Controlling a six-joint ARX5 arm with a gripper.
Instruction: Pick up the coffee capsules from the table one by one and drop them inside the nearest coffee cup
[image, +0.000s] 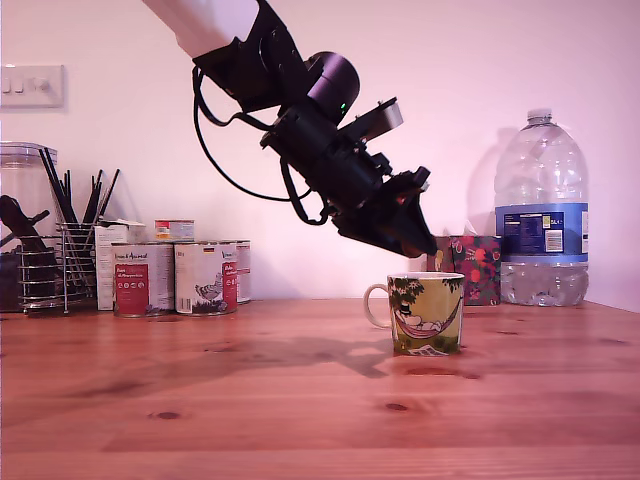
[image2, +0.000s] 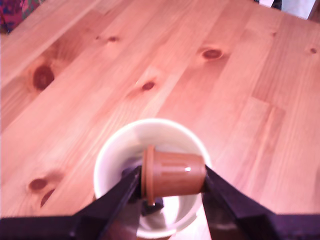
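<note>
My gripper (image2: 170, 181) is shut on a brown-gold coffee capsule (image2: 172, 172), held sideways between the two black fingers. Directly under it is the open mouth of the white coffee cup (image2: 107, 155). In the exterior view the gripper (image: 415, 240) hangs just above the rim of the cup (image: 425, 312), a mug with green-yellow hammock artwork and a white handle, standing on the wooden table (image: 250, 400). The capsule itself is hidden by the fingers in the exterior view.
Several labelled tin cans (image: 180, 278) and a wire utensil holder (image: 55, 260) stand at the back on the exterior view's left. A large water bottle (image: 541, 215) and a floral box (image: 472, 266) stand behind the cup on the right.
</note>
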